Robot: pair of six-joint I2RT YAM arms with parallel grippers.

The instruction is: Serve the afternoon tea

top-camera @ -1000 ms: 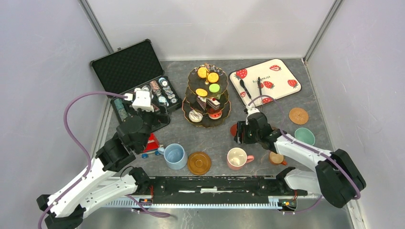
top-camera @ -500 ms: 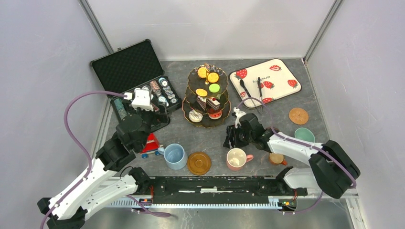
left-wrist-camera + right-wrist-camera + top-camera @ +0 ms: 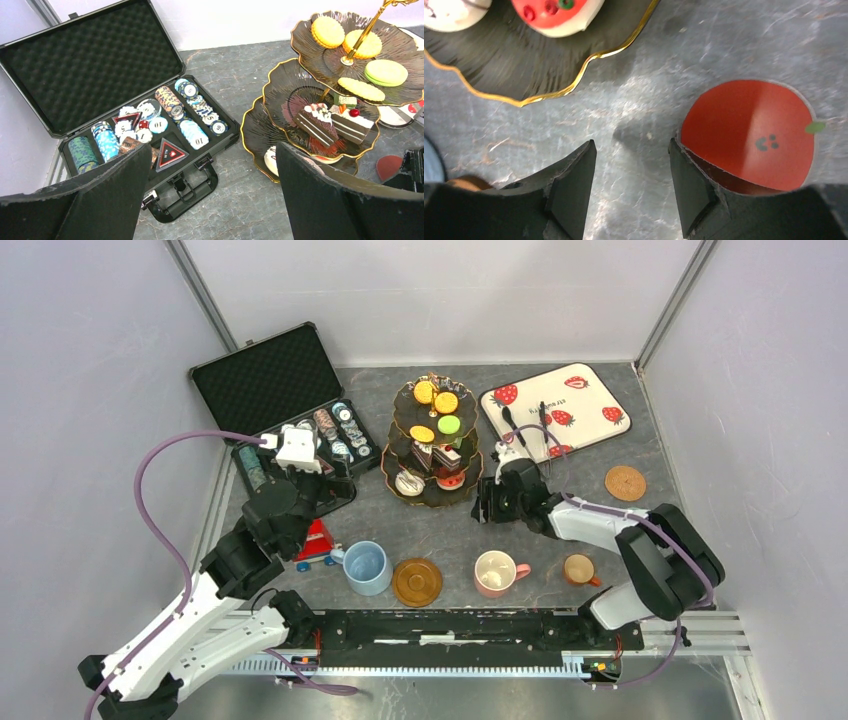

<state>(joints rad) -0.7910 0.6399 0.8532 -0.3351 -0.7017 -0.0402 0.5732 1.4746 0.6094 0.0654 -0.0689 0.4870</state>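
Pale walls close in a grey counter; the tiered stand sits at centre back; the pink mug, blue mug and small brown mug stand along the near side, none on a coaster; the right hand is low at the stand's right edge, jaws about half apart, bare counter between them, nothing held; the red coaster lies flat just outside that hand's right finger, which overlaps its lower-left rim; contact cannot be confirmed; the left hand hangs spread wide and empty by the chip case, taking no part; judged step: picking up the red coaster for a mug; recommended: shift the hand sideways until the coaster's rim sits inside the gap; come down at a tilt, since a thin flat disc offers little edge; close slowly; keep the fingers off the stand's gold rim, which is near
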